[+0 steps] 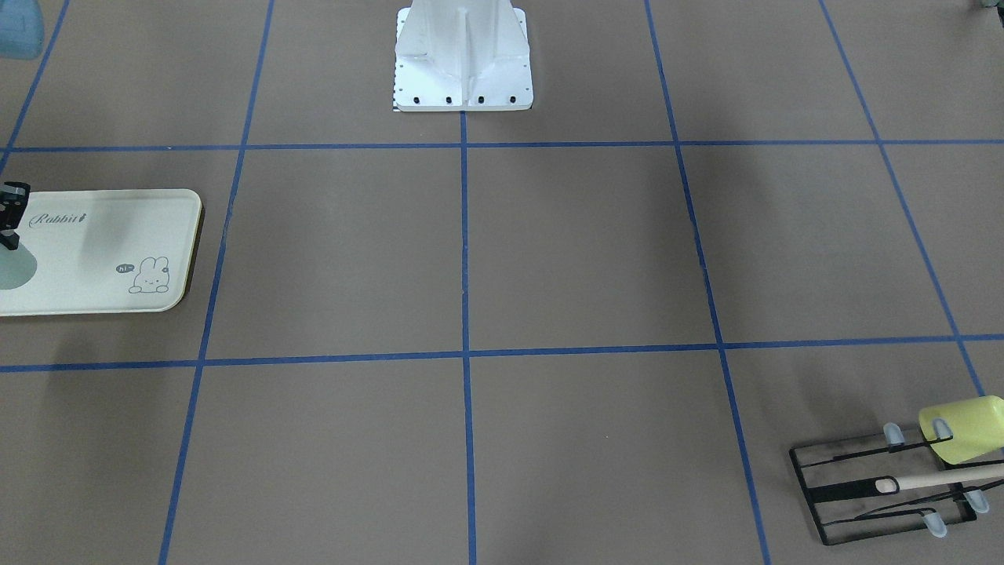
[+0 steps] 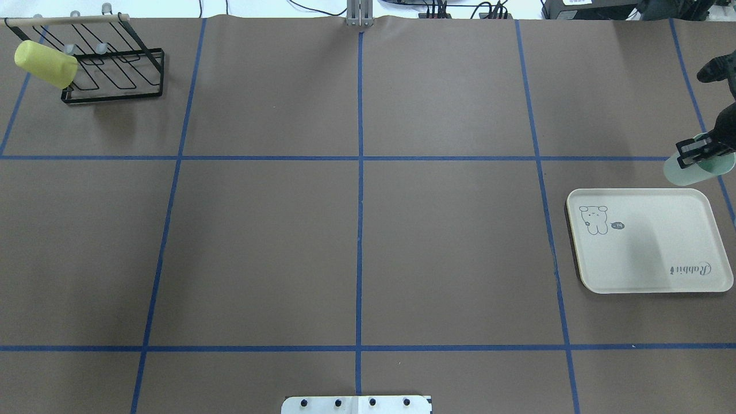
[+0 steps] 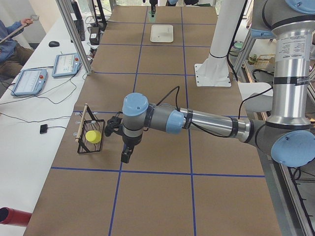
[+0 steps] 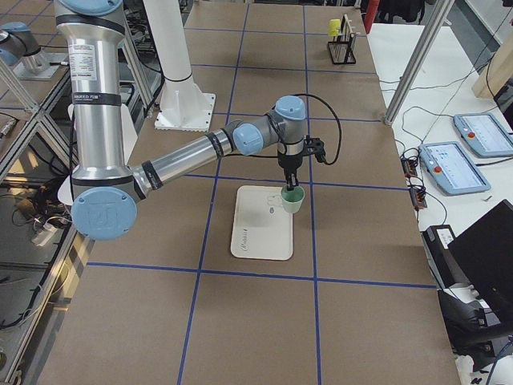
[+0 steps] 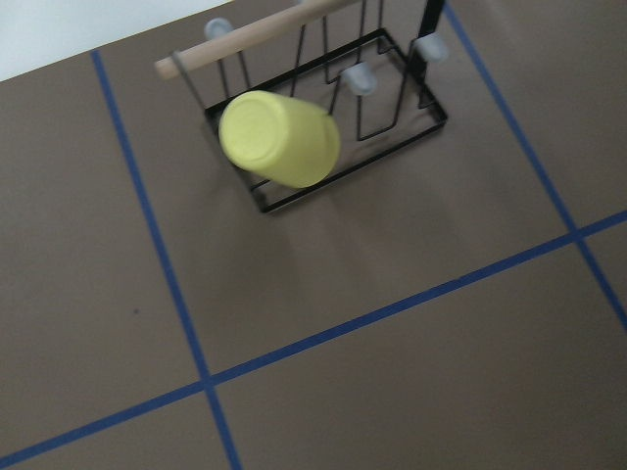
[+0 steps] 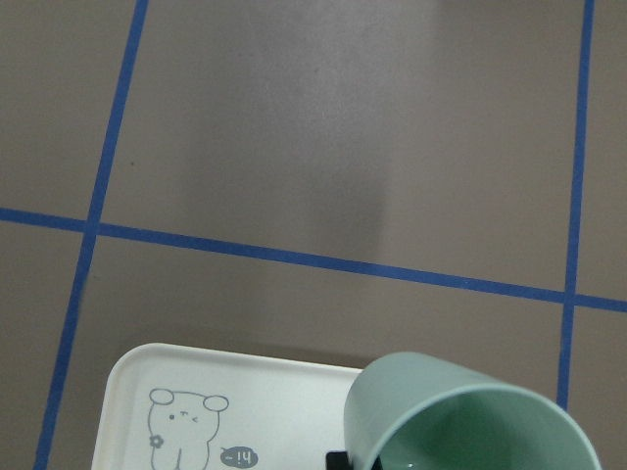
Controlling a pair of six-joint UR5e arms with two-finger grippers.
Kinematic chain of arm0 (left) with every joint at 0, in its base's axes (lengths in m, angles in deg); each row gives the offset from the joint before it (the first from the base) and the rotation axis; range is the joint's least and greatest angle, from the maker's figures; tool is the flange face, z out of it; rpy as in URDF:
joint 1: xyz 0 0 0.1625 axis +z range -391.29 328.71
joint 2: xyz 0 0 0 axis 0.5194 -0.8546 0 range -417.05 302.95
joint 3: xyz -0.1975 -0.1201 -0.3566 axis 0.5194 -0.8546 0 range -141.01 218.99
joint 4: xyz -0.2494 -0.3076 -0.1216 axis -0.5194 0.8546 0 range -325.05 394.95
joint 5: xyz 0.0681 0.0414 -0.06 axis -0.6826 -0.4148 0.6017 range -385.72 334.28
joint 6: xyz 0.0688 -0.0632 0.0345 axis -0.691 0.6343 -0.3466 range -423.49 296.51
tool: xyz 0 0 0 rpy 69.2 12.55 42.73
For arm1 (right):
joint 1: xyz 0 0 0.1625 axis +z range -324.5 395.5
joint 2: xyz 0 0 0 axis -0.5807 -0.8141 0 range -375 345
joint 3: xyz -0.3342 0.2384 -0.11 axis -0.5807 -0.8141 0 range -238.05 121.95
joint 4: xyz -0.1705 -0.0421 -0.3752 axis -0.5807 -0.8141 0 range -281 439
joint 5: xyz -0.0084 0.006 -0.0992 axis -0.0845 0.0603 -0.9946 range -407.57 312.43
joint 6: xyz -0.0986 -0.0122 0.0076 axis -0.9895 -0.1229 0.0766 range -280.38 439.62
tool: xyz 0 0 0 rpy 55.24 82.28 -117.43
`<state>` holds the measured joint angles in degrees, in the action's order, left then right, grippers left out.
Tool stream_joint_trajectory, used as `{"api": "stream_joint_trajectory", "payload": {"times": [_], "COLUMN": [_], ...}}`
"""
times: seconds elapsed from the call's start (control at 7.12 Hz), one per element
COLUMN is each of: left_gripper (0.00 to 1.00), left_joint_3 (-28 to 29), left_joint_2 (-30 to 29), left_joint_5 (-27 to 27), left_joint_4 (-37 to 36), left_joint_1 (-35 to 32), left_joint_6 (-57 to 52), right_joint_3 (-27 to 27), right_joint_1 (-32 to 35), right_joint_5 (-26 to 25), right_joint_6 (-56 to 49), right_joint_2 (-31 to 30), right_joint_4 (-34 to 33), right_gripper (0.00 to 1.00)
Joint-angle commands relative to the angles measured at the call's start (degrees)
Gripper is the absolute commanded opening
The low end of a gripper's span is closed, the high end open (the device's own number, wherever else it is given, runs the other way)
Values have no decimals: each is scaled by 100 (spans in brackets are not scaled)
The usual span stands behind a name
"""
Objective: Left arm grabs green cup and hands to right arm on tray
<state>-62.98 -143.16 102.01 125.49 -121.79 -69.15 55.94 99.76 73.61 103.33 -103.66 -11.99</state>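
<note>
At the overhead frame's right edge we see the right gripper (image 2: 700,150) clamped on the green cup (image 2: 685,173) beside the tray (image 2: 650,279)'s upper rim; the left gripper (image 3: 126,155)'s fingers we cannot judge

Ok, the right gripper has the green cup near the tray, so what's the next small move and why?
Probably lower the right gripper until the green cup stands on the tray, before any release. The gripper is shut on the cup's rim, the cup hangs tilted, and the right side view puts it over the tray's corner, so nudging it slightly inward may help.
</note>
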Motion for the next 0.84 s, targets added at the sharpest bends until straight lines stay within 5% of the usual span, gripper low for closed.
{"api": "stream_joint_trajectory", "payload": {"times": [0.0, 0.7], "left_gripper": [100, 100], "left_joint_3": [124, 125], "left_joint_2": [426, 455], "left_joint_5": [-169, 15], "left_joint_4": [-643, -433], "left_joint_1": [-3, 6], "left_joint_6": [47, 320], "right_joint_3": [1, -218], "right_joint_1": [-167, -1010], "right_joint_5": [28, -463], "right_joint_6": [2, 598], "right_joint_2": [6, 6], "right_joint_4": [3, 90], "right_gripper": [0, 0]}}
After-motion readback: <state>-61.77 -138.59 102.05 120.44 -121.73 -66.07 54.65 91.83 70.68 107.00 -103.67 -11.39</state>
